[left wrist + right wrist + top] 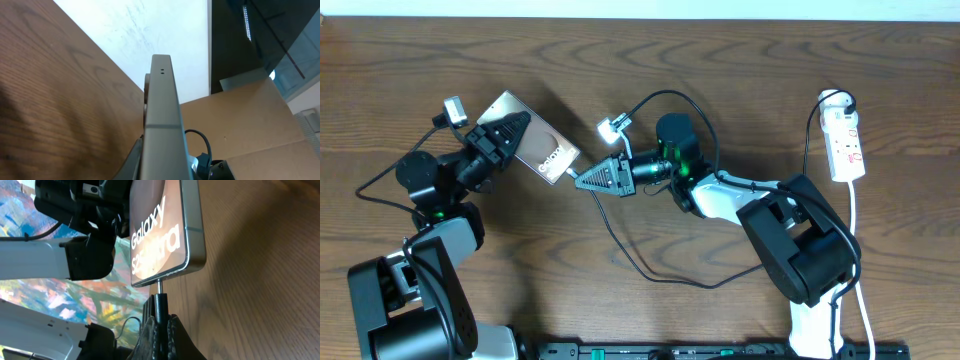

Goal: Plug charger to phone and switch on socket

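Observation:
The phone [542, 150] is held off the table, tilted, with my left gripper [515, 128] shut on its upper part. In the left wrist view only its grey edge [162, 115] shows, running up between my jaws. My right gripper [582, 180] is shut on the charger's black plug [160, 305]. The plug's metal tip meets the phone's lower edge [172, 272], under the white "Galaxy" lettering; how deep it sits I cannot tell. The charger cable [650, 268] loops over the table. The socket [846, 140], a white strip with red switches, lies far right, away from both grippers.
The socket's white cord [860, 250] runs down the right side towards the table's front. A black rail [720, 350] lines the front edge. A cardboard box [250, 130] stands beyond the table in the left wrist view. The right arm's body [790, 235] lies between the phone and the socket.

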